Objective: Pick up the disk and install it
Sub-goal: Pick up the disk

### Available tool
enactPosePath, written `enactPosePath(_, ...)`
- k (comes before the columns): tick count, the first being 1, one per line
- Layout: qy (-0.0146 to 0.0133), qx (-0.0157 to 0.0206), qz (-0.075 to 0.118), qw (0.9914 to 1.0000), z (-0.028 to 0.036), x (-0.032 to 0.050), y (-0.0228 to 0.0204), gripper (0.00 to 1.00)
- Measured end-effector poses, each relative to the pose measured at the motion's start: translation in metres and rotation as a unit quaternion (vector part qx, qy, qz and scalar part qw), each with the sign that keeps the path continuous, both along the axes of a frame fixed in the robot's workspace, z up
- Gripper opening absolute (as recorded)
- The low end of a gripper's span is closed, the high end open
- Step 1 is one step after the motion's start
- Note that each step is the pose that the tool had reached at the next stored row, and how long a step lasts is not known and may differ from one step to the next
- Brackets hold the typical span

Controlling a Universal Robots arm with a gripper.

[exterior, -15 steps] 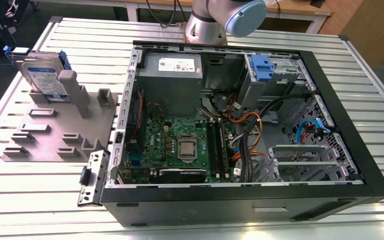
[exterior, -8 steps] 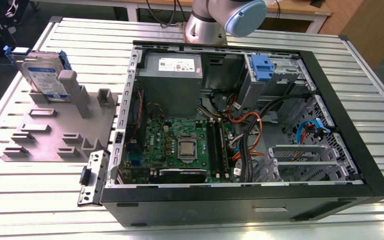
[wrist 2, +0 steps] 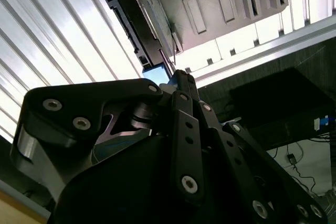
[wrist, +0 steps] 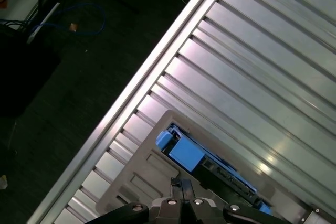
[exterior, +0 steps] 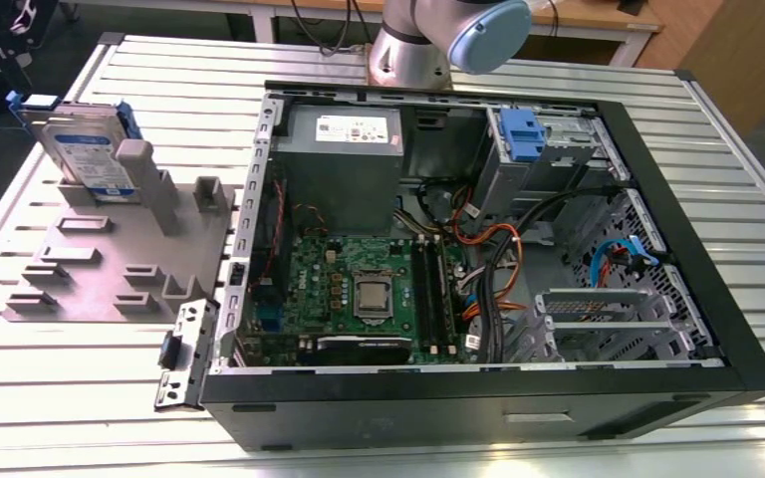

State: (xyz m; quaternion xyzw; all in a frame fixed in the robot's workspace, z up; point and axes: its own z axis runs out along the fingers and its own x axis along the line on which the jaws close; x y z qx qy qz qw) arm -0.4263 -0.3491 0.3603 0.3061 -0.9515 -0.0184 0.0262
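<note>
The disk [exterior: 84, 149] is stood on edge in a slot at the far end of the holder plate [exterior: 91, 279], which is laid flat on the table [exterior: 728, 149]. The computer case [exterior: 489, 393] is set just beside the plate, on the exterior view's right. Inside it, the power supply [exterior: 343, 159] is mounted at the far wall, the motherboard [exterior: 356, 289] nearer, and the drive cage [exterior: 549, 149] in the far corner on the exterior view's right. The arm [exterior: 422, 45] is seen behind the case. In both wrist views the gripper [wrist: 181, 184] [wrist 2: 178, 74] is held over the disk, apart from it.

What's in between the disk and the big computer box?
In the exterior view, the grey holder's upright posts stand between the disk and the computer case.
</note>
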Motion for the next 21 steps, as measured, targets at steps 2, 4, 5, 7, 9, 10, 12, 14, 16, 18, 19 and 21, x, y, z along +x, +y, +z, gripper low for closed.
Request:
enactPosePath(2,-0.0003,0.0013,0.007,0.99997,-0.0001,0.0000,0.0000,0.11)
enactPosePath(4,-0.0009,0.0029,0.011,0.99994,0.0000,0.0000,0.0000,0.11)
enactPosePath(5,-0.0013,0.0038,0.012,0.99993,0.0000,0.0000,0.0000,0.11)
enactPosePath(7,-0.0015,0.0042,0.016,0.99986,0.0000,0.0000,0.0000,0.11)
enactPosePath(9,-0.0015,0.0042,0.026,0.99966,0.0000,0.0000,-0.0001,0.11)
enactPosePath(10,-0.0015,0.0042,0.031,0.99950,-0.0001,0.0000,-0.0001,0.11)
enactPosePath(12,-0.0013,0.0042,0.045,0.99899,0.0000,0.0000,-0.0001,0.11)
enactPosePath(14,-0.0013,0.0042,0.058,0.99832,0.0000,0.0000,0.0000,0.11)
enactPosePath(16,-0.0012,0.0043,0.069,0.99761,0.0000,0.0000,-0.0001,0.11)
enactPosePath(18,-0.0012,0.0042,0.077,0.99703,0.0000,0.0000,0.0000,0.11)
enactPosePath(19,-0.0012,0.0043,0.081,0.99673,0.0000,-0.0001,-0.0001,0.11)
enactPosePath(21,-0.0012,0.0043,0.089,0.99606,0.0000,-0.0001,0.0000,0.11)
